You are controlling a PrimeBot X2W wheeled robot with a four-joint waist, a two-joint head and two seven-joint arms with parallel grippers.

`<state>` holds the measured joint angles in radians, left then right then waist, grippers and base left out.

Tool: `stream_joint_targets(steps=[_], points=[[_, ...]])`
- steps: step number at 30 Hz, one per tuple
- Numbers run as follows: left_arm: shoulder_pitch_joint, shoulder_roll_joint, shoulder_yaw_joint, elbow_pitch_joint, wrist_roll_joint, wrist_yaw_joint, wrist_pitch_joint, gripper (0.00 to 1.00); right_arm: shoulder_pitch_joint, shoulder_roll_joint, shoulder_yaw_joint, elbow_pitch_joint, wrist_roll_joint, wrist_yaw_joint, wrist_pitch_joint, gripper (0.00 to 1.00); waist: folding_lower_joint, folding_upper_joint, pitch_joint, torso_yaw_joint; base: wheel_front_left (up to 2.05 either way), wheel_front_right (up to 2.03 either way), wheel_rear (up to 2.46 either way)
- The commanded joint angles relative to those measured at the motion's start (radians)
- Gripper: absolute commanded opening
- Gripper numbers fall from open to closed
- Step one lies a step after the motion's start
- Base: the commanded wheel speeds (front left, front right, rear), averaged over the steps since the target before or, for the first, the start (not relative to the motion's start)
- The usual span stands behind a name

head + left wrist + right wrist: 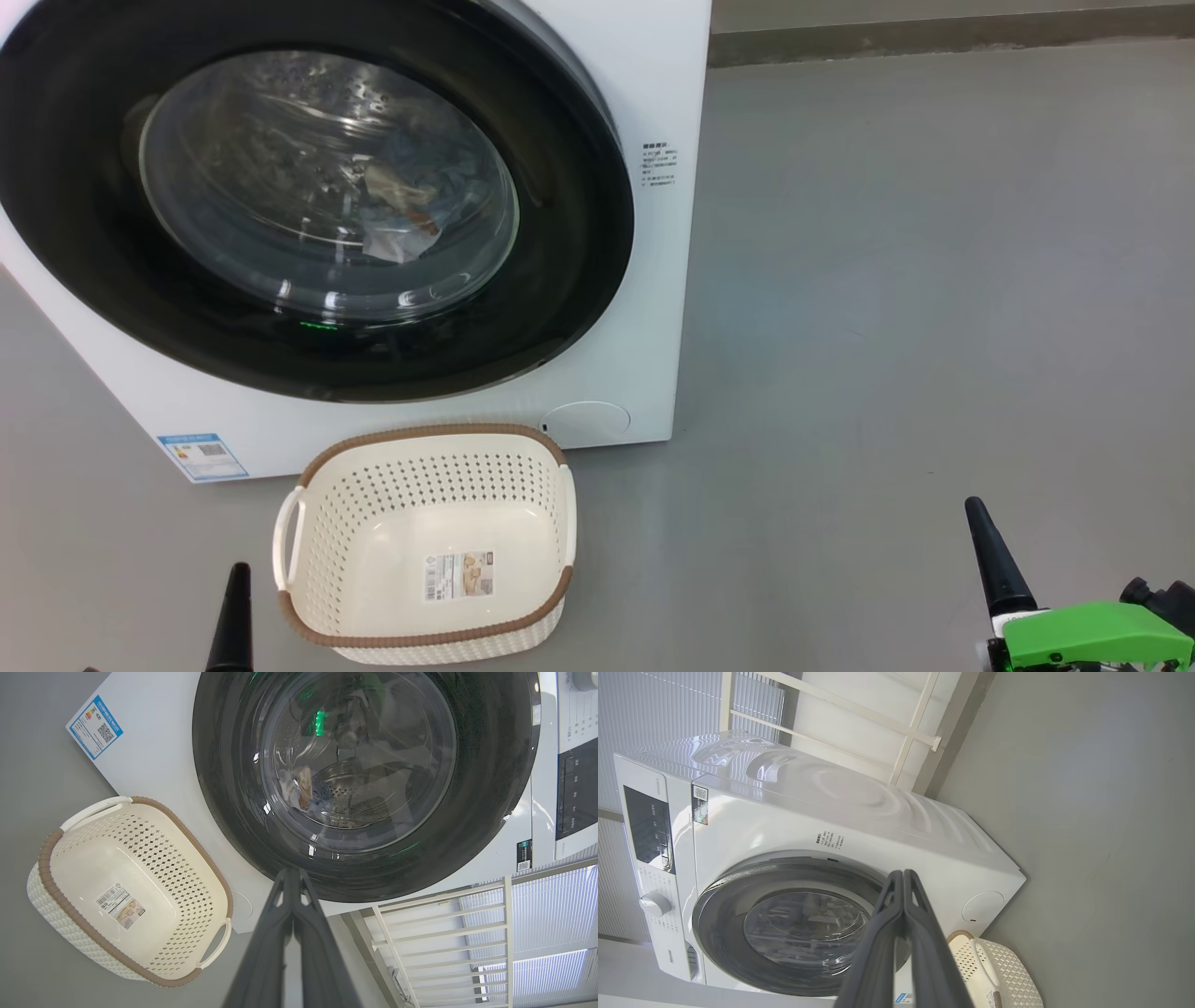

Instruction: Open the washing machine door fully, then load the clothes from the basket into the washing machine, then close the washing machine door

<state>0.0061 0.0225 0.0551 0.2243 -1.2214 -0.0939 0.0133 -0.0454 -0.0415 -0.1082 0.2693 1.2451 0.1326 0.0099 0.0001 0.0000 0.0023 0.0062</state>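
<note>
Door (317, 187) shut ahead, clothes (411, 201) inside, basket (420, 481) empty; left pincer (293, 873) nearer it than right pincer (903, 873), both closed, holding nothing.

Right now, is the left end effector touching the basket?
Apart. The head view shows a strip of bare grey floor between the left end effector and the basket; the left wrist view shows a gap too.

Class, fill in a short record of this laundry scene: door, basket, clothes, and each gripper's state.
door: washing machine door closed on the washing machine
basket: empty, on the floor before the machine
clothes: inside the machine, seen through the door
left gripper: shut, holding nothing
right gripper: shut, holding nothing
</note>
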Motion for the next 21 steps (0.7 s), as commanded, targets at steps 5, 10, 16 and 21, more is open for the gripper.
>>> stream_joint_targets(steps=[5, 10, 16, 21], points=[[-0.059, 0.021, 0.033, -0.011, -0.08, -0.018, 0.021, 0.0, -0.043, -0.008, 0.01, -0.025, 0.075, -0.001, 0.023, 0.0, 0.0, 0.0, 0.0, -0.001, 0.0, 0.0, 0.0], [-0.069, 0.023, 0.038, -0.005, -0.137, -0.021, 0.036, 0.0, -0.047, -0.008, 0.007, -0.025, 0.128, -0.001, 0.038, 0.0, 0.0, 0.0, 0.0, -0.002, 0.0, 0.0, 0.0], [-0.084, 0.024, 0.044, 0.003, -0.216, -0.026, 0.056, 0.0, -0.052, -0.008, 0.003, -0.025, 0.202, -0.001, 0.059, 0.0, 0.0, 0.0, 0.0, -0.003, 0.0, 0.0, 0.0], [-0.094, 0.025, 0.049, 0.009, -0.272, -0.03, 0.07, 0.0, -0.055, -0.008, 0.0, -0.025, 0.255, -0.001, 0.073, 0.0, 0.0, 0.0, 0.0, -0.004, 0.0, 0.0, 0.0]])
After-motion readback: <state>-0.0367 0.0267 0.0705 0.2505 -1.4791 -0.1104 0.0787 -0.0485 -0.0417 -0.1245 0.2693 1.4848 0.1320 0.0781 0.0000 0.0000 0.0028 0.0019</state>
